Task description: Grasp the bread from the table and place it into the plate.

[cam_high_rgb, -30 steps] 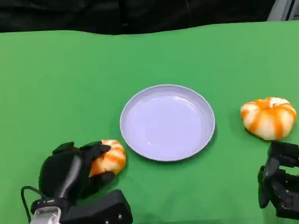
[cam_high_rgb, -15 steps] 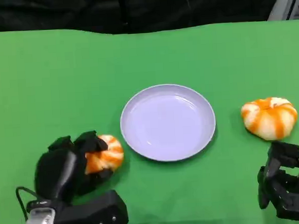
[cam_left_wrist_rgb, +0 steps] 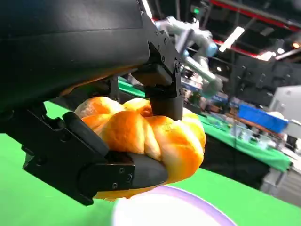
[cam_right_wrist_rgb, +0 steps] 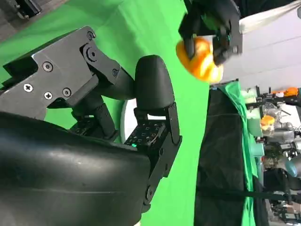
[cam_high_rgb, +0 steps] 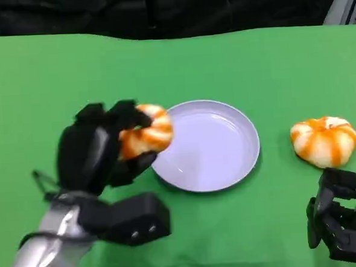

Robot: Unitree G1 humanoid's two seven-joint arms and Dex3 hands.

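Holding nothing, the right hand (cam_high_rgb: 343, 223) sits low by the near right corner of the worktop (cam_high_rgb: 54, 86). I cannot tell if its fingers are spread or curled; they look bunched up and dark.

A bit farther in, near the left side, the left hand (cam_high_rgb: 97, 150) is up in the air. Its black fingers (cam_left_wrist_rgb: 117, 172) wrap round one bread (cam_high_rgb: 146, 132), one from under and one from the top. The bread is off the worktop and hangs right by the near left rim of the plate (cam_high_rgb: 229, 173).

I think the job now is to carry the bread the rest of the way. The hand should slide on until the bread is over the flat middle of the plate, not the rim. Then it should go down low and open softly, so the bread does not roll or bounce out. It should not squeeze harder, since the bread looks soft and puffy.

The bread is round and bumpy, like a little pumpkin, with orange and pale stripes. Its skin looks smooth and a bit shiny. The plate is round, pale purple and shallow, with a low raised rim, and it looks hard and slick.

A second bread (cam_high_rgb: 323, 141), the same kind, lies on the worktop near the right edge, well apart from the plate. The worktop is covered in flat green cloth.
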